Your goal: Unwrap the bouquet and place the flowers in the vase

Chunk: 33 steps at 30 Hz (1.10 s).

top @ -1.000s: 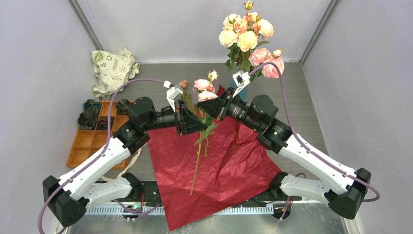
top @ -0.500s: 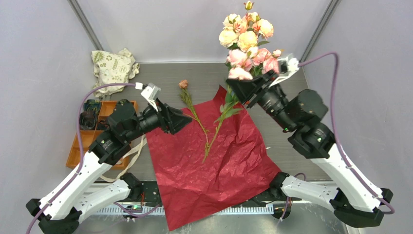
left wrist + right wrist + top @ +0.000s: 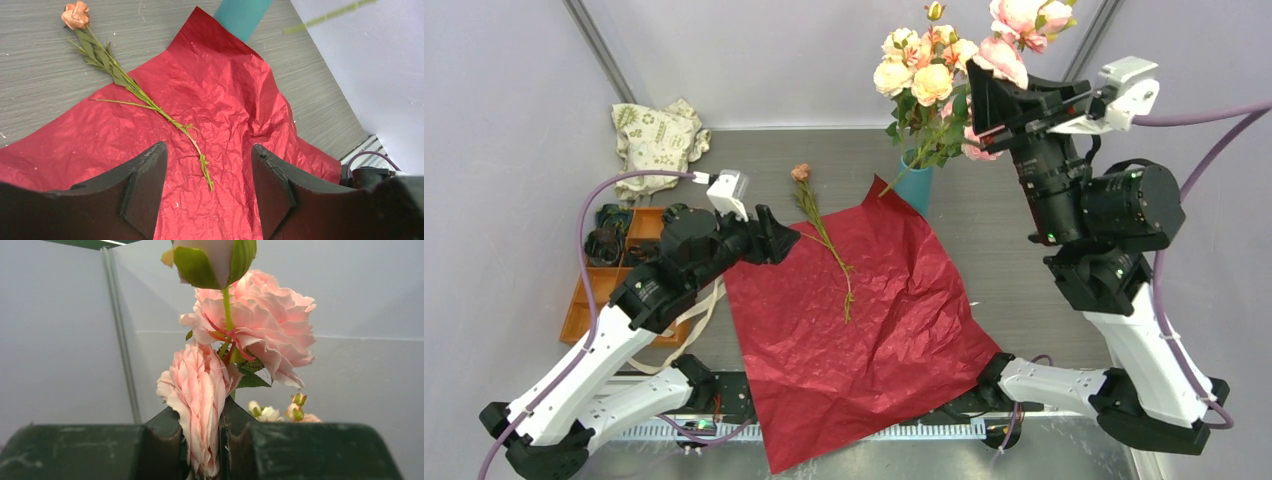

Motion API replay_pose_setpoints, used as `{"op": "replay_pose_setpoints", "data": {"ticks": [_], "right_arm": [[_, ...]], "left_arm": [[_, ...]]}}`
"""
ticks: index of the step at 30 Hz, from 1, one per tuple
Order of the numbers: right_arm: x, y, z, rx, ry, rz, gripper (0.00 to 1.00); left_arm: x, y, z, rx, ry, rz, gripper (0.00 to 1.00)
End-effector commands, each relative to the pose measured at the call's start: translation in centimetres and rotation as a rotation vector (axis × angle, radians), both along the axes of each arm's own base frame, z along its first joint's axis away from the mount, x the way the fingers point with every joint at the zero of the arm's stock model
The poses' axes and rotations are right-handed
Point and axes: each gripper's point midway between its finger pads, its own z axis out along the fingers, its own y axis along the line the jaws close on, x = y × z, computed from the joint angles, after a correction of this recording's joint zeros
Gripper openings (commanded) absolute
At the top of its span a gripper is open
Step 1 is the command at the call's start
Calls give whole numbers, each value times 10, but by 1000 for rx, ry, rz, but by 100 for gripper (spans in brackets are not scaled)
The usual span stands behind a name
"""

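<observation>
The teal vase (image 3: 914, 186) stands at the far corner of the dark red wrapping paper (image 3: 864, 330) and holds several peach and cream flowers (image 3: 921, 70). My right gripper (image 3: 976, 98) is raised high beside them, shut on a pink rose head (image 3: 200, 400), with a bigger pink rose (image 3: 265, 320) and a bud above it. That stem hangs down toward the vase. One thin stem with a small orange bud (image 3: 800, 172) lies across the paper's edge. My left gripper (image 3: 776, 236) hovers open over the paper (image 3: 225, 100), nothing between its fingers (image 3: 145, 185), the stem (image 3: 150, 102) lying ahead of it.
A white cloth bag (image 3: 656, 140) with green print lies at the back left. An orange compartment tray (image 3: 609, 290) with dark rosettes sits under the left arm. A cream strip (image 3: 696, 330) lies by the paper's left edge. Grey walls close in on three sides.
The left gripper opened, let go of the pink roses and drew back left. The right arm lifted the pink roses off the paper, up beside the flowers in the vase.
</observation>
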Motion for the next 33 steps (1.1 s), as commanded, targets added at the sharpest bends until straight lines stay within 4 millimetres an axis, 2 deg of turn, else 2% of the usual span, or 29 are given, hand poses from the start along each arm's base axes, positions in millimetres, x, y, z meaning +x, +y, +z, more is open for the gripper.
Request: {"op": "replay_pose_setpoints", "data": {"ticks": [1,9,14,18,24,33], "right_arm": [[23,-13,23,-53,-145,-231,1],[59,2,24,-170,-219,-424,1],[82,19,10,-227,-210,-468,1],[94,25,-2,-237,-177,-476,1],[108,23,-23,-210,-120,-468,1],[137,1,-45,-97,-18,-445,1]], "left_arm": [[1,3,20,-39,-76,13,63],[3,3,17,-30,-75,16,63],[5,1,17,-35,-75,17,63],[5,1,16,-32,-73,16,63],[5,3,15,-26,-74,23,64],[3,9,12,-15,-78,41,64]]}}
